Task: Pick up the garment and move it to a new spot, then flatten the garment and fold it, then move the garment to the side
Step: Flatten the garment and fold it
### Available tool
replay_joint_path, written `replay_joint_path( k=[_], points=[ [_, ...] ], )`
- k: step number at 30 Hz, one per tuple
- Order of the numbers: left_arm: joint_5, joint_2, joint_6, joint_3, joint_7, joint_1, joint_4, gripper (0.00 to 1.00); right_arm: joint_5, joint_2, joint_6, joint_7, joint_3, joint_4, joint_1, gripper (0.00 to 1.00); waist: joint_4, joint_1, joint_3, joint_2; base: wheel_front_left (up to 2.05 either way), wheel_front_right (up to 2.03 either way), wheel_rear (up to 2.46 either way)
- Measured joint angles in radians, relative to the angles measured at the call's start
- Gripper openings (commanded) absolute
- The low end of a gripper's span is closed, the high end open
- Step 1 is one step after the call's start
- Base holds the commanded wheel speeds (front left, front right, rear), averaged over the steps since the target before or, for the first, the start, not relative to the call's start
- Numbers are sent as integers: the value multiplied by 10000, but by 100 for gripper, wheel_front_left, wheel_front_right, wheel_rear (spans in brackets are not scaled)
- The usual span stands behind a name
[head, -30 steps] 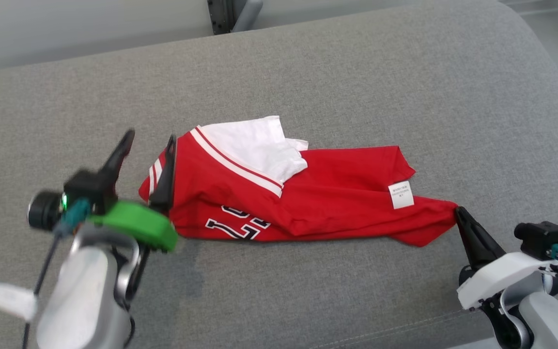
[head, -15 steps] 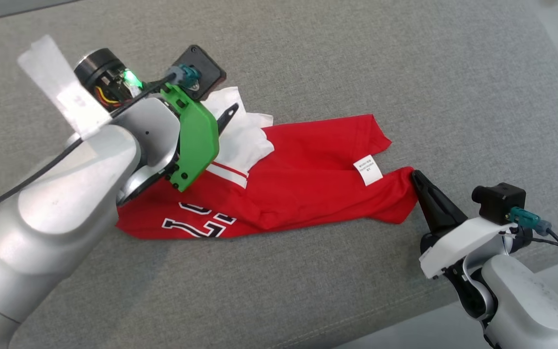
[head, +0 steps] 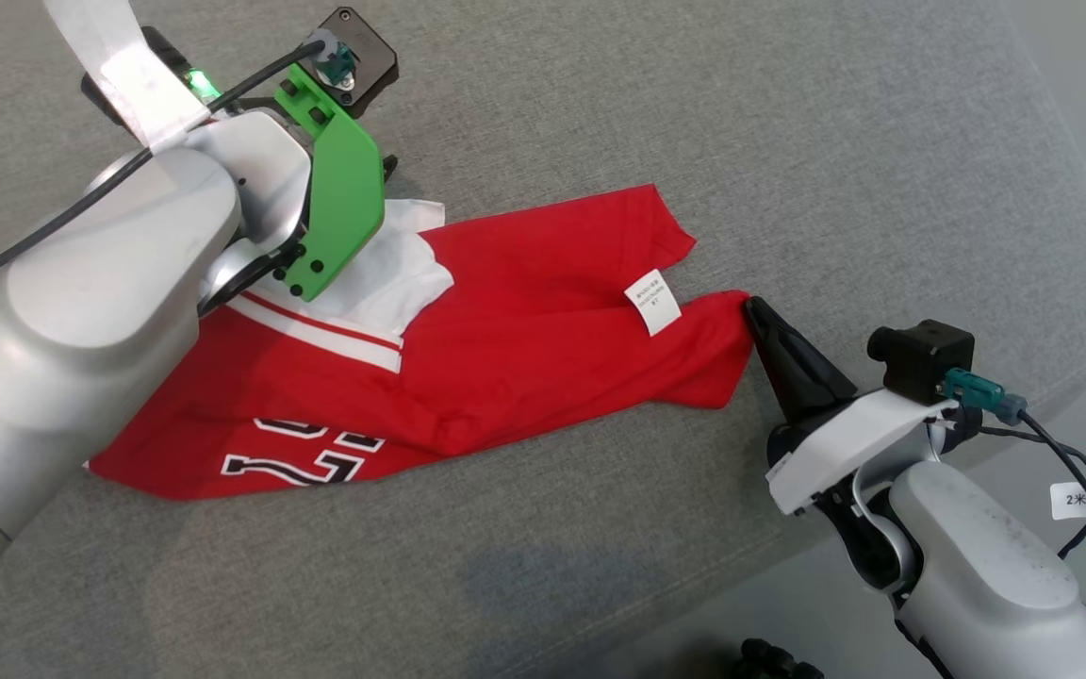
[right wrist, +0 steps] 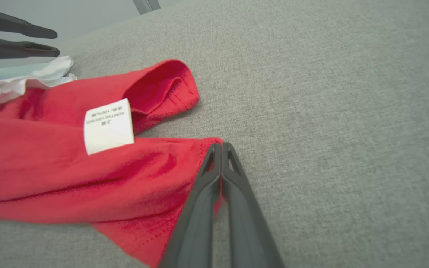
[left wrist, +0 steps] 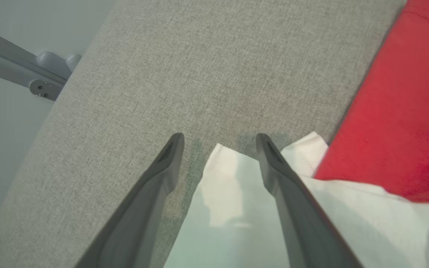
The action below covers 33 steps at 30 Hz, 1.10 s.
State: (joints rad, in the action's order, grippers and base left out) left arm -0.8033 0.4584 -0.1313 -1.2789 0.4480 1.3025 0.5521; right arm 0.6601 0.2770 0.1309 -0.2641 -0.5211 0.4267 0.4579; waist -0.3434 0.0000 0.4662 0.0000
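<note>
**Red jersey pinned at one corner, other gripper open over the white end**

The garment (head: pixel 468 349), a red jersey with a white part (left wrist: pixel 233 186) at its far end, lies crumpled and half doubled over on the grey cushion (head: pixel 788 141), with its care label (right wrist: pixel 108 126) turned up. It looks thin, soft and light. It will drape and bunch rather than hold a shape, and it should slide easily over the woven cover. Corners and hems are the best places to take hold, since a pinch in the middle would only gather folds.

The right gripper (right wrist: pixel 220 146) has its fingers pressed together on the near red hem corner, and the cloth runs away from its tips toward the left. The left gripper (left wrist: pixel 219 137) hangs with its fingers spread wide at the opposite end. The tip of the white part sits between them, and one finger appears to cross that cloth's edge, though contact cannot be told from the wrist view.
</note>
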Motion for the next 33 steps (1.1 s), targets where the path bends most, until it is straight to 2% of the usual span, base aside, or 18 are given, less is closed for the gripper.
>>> replay_joint_path(
  k=[4, 7, 8, 10, 12, 13, 14, 18, 21, 25, 32, 33],
  points=[
    [67, 36, 0, -12, 535, -13, 263, 100, 54, -117, 0, 0, -8, 21, 8, 0, -287, 0, 112, 1, 0, 0, 0],
    [104, 36, 0, -13, 909, -15, 401, 73, 54, -176, 0, 0, 0, -4, 7, 0, -427, 0, 173, 0, 0, 0, 0],
    [150, 36, 0, -10, 1074, -14, 428, 47, 54, -207, 0, -2, 2, -15, 7, 0, -460, 0, 190, 0, 0, 0, 0],
    [222, 36, -2, -4, 1254, -9, 516, 37, 54, -245, 0, 0, 2, -23, 6, 0, -511, 0, 214, 0, 0, 0, 0],
    [221, 40, -2, 6, 1346, -2, 594, 38, 48, -265, 0, 0, 10, -23, 0, 0, -533, 0, 221, 0, 0, 0, 0],
    [188, 40, 0, 12, 1421, -1, 600, 25, 36, -270, 0, 0, 10, -23, -4, 0, -535, 0, 215, 0, 0, 0, 0],
    [96, 44, 0, 15, 1530, -1, 617, 0, 23, -270, 0, -2, 13, -23, -9, 0, -532, 0, 206, 0, 0, 0, 0],
    [-132, 77, 0, 13, 1883, -33, 541, 0, -38, -242, 0, -2, 81, 2, -56, 0, -480, 0, 121, 0, 0, 0, 0],
    [-96, 148, 0, -17, 1657, -143, 132, 0, -86, -134, 0, -2, 198, -6, -153, 0, -399, 0, -16, 0, 0, 0, 0],
    [2, 188, -2, -27, 476, -74, -447, 0, -58, 73, 2, -2, 451, -182, -225, 0, -254, 0, -334, 0, 0, 0, 0],
    [-913, 330, -2, -33, -2301, 596, -527, 0, 215, 966, 2, -2, 1041, -905, 5, 0, 44, 0, -1277, 0, 0, 0, 0],
    [-913, 330, -2, -33, -2301, 596, -527, 0, 215, 966, 2, -2, 1041, -905, 5, 0, 44, 0, -1277, 0, 0, 0, 0]
  ],
)
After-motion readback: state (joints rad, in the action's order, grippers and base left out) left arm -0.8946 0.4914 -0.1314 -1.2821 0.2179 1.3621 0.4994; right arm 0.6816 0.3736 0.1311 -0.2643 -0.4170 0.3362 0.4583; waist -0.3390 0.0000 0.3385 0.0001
